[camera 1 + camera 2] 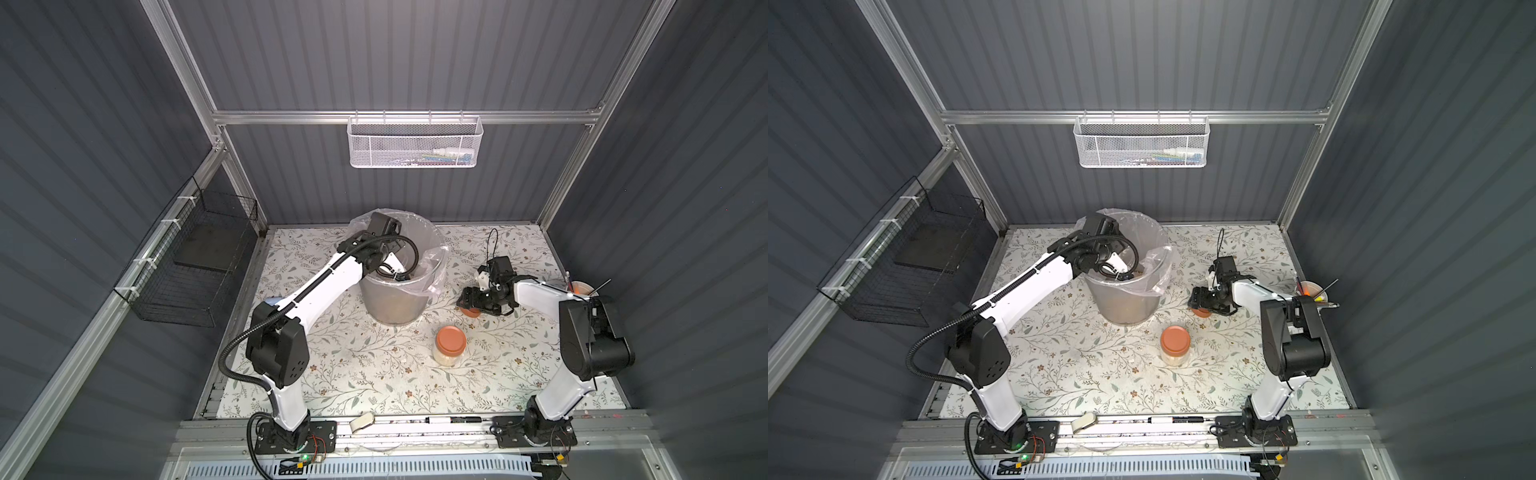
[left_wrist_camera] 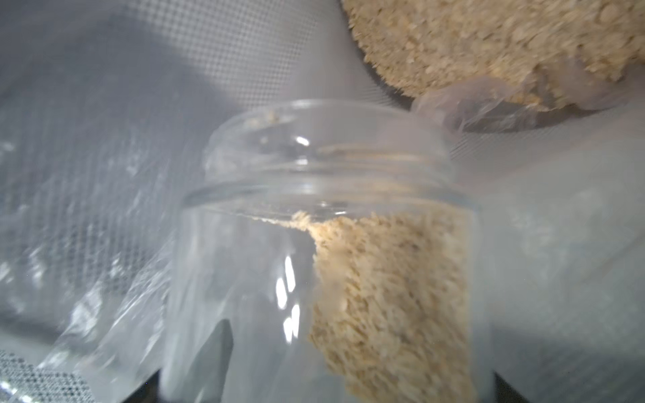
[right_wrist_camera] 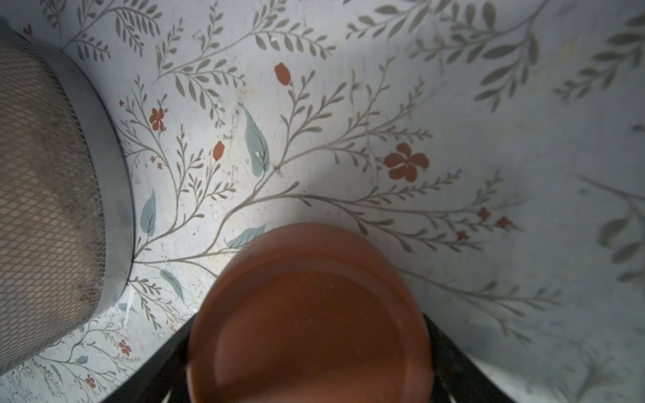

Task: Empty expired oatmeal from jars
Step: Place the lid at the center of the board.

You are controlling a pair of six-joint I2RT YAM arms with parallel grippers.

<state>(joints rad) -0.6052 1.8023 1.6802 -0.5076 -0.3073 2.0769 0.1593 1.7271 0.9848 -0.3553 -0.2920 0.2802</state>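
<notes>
left end effector (image 1: 395, 270): down inside the bin (image 1: 390, 301), clamped on the open jar (image 2: 321, 244); fingers mostly hidden behind the glass in the wrist view
right end effector (image 1: 471, 306): low over the surface (image 1: 353, 365), between the bin and the right edge, closed on the loose lid (image 3: 307, 314), a dark finger on each side of it
open jar: lid off, tipped with its mouth toward the bin bottom, inside the plastic liner (image 2: 104, 174)
oatmeal (image 2: 391, 296): a big clump packed along one side of the open jar, stopping at the shoulder; only a few flakes on the neck
oatmeal in bin (image 2: 488, 45): a pile already lies at the bottom
closed jar (image 1: 450, 345): upright near the middle of the surface, a bit toward the right edge, just in front of the right gripper, orange lid on, pale flakes showing through the glass
bin: toward the far edge, left of middle
done: one jar unscrewed and brought over the bin, some oatmeal dumped
left: rest of this jar looks stuck and probably needs more tilt or a shake; then the closed jar, untouched
progress guess: under halfway
risk: jar mouth close to a liner fold, flakes could catch there
</notes>
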